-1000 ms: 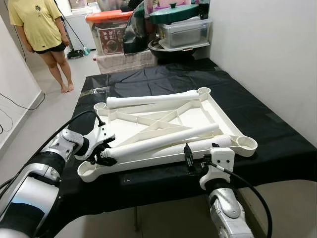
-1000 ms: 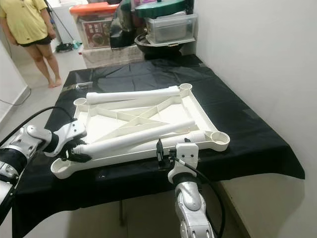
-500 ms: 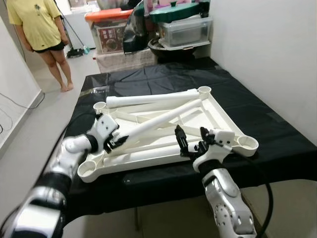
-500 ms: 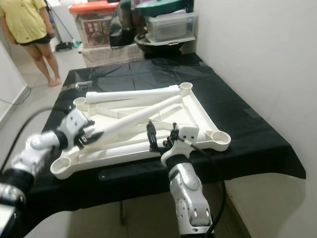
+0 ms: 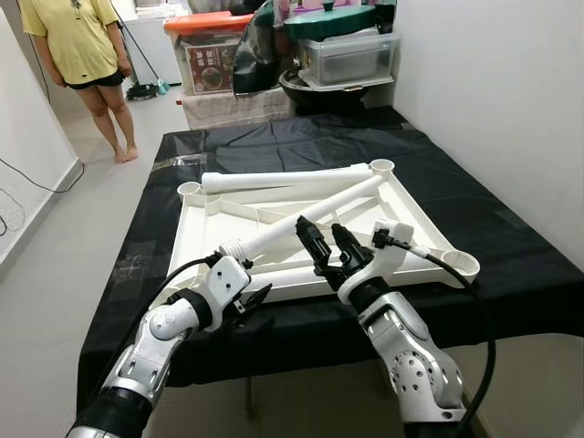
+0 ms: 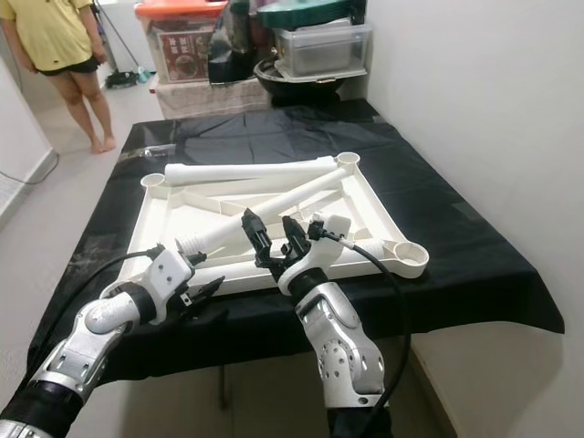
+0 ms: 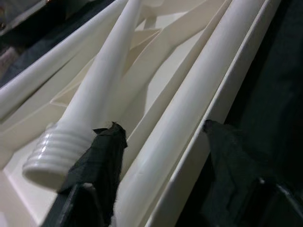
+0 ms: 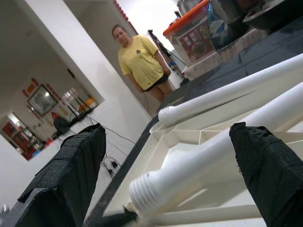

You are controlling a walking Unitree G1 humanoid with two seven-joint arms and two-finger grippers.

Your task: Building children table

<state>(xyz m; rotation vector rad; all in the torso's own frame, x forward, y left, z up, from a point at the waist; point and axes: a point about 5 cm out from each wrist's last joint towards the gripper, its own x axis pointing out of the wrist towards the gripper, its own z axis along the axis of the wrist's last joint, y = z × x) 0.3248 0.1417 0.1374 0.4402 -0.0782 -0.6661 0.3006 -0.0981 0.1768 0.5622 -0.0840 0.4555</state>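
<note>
The white table top [image 5: 192, 239] lies upside down on the black-covered table. One white leg [image 5: 283, 181] lies along its far rim, and another leg [image 7: 189, 109] along the near rim. A third leg [image 5: 315, 212] lies slantwise across the ribs, threaded end [image 8: 154, 189] toward the front left. My right gripper [image 5: 319, 228] is open, its fingers [image 8: 71, 165] above and on the near side of that slanted leg near its middle without closing on it. My left gripper [image 5: 251, 294] is open at the front-left rim, its fingers [image 7: 102, 151] spanning the near leg and the rim, just beside the threaded end.
A person in a yellow shirt [image 5: 78, 46] stands on the floor beyond the table's far left corner. Storage boxes [image 5: 205, 59], a clear bin [image 5: 342, 57] and a dark pot are stacked behind the table. A white wall [image 5: 493, 100] runs along the right side.
The slanted leg swung from along the front rim to a diagonal. My left gripper let go of its threaded end and moved to the front rim. My right gripper rose over the leg.
</note>
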